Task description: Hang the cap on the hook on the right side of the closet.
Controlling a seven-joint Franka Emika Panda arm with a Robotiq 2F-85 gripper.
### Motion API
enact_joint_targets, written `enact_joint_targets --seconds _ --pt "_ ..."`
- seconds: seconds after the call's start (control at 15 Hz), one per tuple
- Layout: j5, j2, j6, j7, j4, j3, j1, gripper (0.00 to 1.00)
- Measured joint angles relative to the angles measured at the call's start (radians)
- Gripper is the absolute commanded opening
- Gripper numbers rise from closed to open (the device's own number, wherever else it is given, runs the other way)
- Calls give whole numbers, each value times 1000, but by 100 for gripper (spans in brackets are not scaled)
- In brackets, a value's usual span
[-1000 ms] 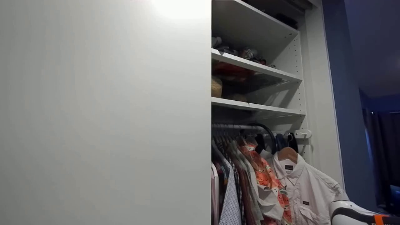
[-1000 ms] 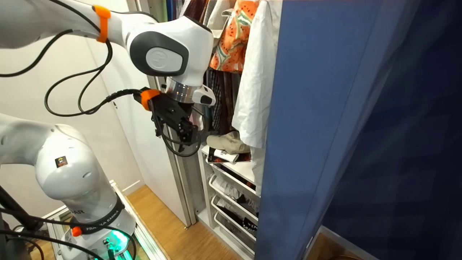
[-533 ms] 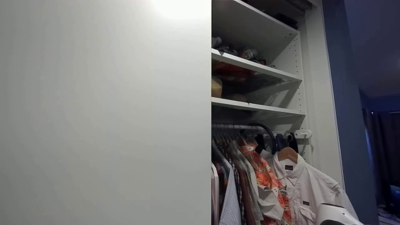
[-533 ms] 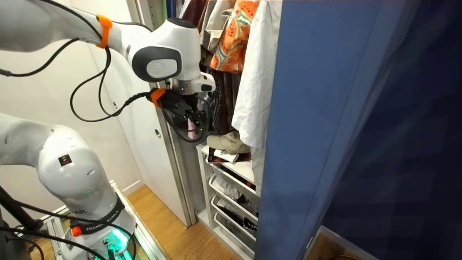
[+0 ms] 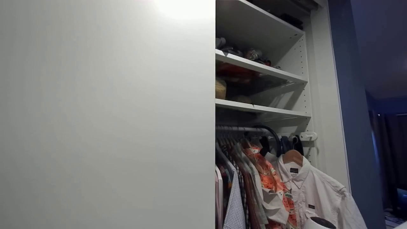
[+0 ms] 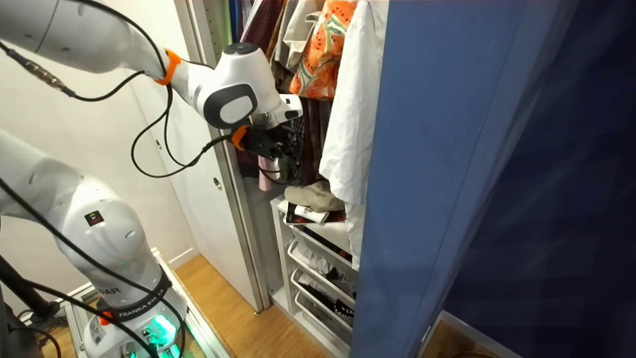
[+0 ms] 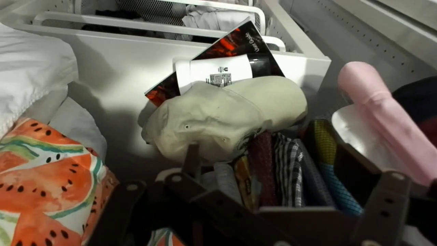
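Note:
The beige cap [image 6: 314,196] lies on a white surface inside the closet [image 5: 327,95], over a booklet and a white tube. In the wrist view the cap [image 7: 225,112] is seen from above, past my fingertips. My gripper [image 7: 273,155] stands open, fingers wide apart and no object held between them. In an exterior view the gripper [image 6: 287,151] hovers above and slightly left of the cap, apart from it, partly covered by cables. A white hook [image 5: 307,136] sits on the closet's right inner wall, above the white shirt.
Hanging clothes crowd the space: a white shirt [image 5: 313,194], a watermelon-print shirt [image 7: 51,184] and a pink sleeve [image 7: 389,116]. The tube [image 7: 218,70] and booklet [image 7: 239,42] touch the cap. A blue wall [image 6: 447,149] borders the opening, with wire drawers [image 6: 323,286] below.
The gripper has moved right in an exterior view, deeper into the closet, and a little downward. The wrist's tilt has changed. The cap lies where it was, and the jaws stay open.

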Motion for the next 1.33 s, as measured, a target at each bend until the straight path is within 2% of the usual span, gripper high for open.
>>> enact_joint_targets --seconds 0.2,0.33,0.53,0.67,0.8,1.07,1.27,1.33 --pt "0 57 12 1 24 0 -2 100" --pt "2 66 71 30 16 5 -2 100" --pt "17 149 290 67 17 8 14 100" --pt "18 256 445 83 29 10 28 100" --pt "18 381 552 87 58 13 42 100" --pt "19 607 540 88 209 23 41 100" --pt "15 719 419 67 357 19 19 100" --pt "-17 749 383 76 403 8 10 100"
